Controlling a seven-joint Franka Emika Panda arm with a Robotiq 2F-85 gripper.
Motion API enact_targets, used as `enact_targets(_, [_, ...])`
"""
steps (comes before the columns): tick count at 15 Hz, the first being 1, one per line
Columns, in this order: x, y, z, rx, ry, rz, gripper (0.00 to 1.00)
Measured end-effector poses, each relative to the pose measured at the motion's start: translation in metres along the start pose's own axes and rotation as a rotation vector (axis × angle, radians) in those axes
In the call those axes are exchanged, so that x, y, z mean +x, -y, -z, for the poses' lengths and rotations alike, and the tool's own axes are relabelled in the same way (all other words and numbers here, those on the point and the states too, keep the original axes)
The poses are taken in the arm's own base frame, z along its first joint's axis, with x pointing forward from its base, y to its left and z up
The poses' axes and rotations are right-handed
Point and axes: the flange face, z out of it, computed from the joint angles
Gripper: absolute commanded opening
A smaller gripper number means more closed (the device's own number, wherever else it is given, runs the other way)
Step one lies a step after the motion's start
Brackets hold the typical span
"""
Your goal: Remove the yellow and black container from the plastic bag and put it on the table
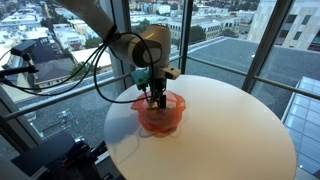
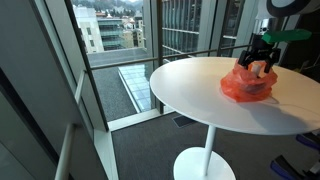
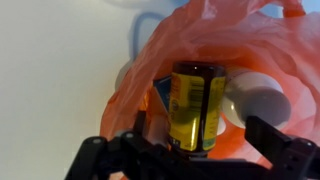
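Closest in, the wrist view shows the gripper (image 3: 197, 128) poised over the mouth of the orange plastic bag (image 3: 270, 40). Its two dark fingers (image 3: 275, 140) are spread, with a gap on either side of what sits between them, so the jaws stand apart and hold nothing. Between them is the yellow and black container (image 3: 197, 100), a cylindrical can inside the bag; whether it lies flat or leans I cannot tell. Beside it in the bag are white rounded objects (image 3: 262, 98) and a bit of something blue (image 3: 160, 92), neither of which I can identify. In both exterior views the gripper dips into the top of the bag, which rests on the round white table (image 1: 235, 130). Beyond are tall windows (image 1: 215, 20) and city rooftops.

My reading is that the step in hand is the reach into the bag, with the grasp not yet made. The next move calls for closing on the can's sides without pinching the film, then lifting it clear of the bag
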Motion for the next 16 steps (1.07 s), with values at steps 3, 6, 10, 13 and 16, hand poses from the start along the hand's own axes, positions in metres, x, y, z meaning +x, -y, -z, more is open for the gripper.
enact_targets(3, [0.0, 0.001, -0.004, -0.001, 0.0, -0.002, 1.0])
enact_targets(6, [0.0, 0.002, -0.007, -0.001, 0.0, -0.003, 1.0])
enact_targets(10, [0.001, 0.001, 0.006, 0.019, -0.018, -0.015, 1.0])
enact_targets(13, [0.002, -0.001, 0.022, 0.036, -0.044, -0.037, 1.0])
enact_targets(16, [0.002, -0.001, 0.026, 0.04, -0.05, -0.055, 1.0])
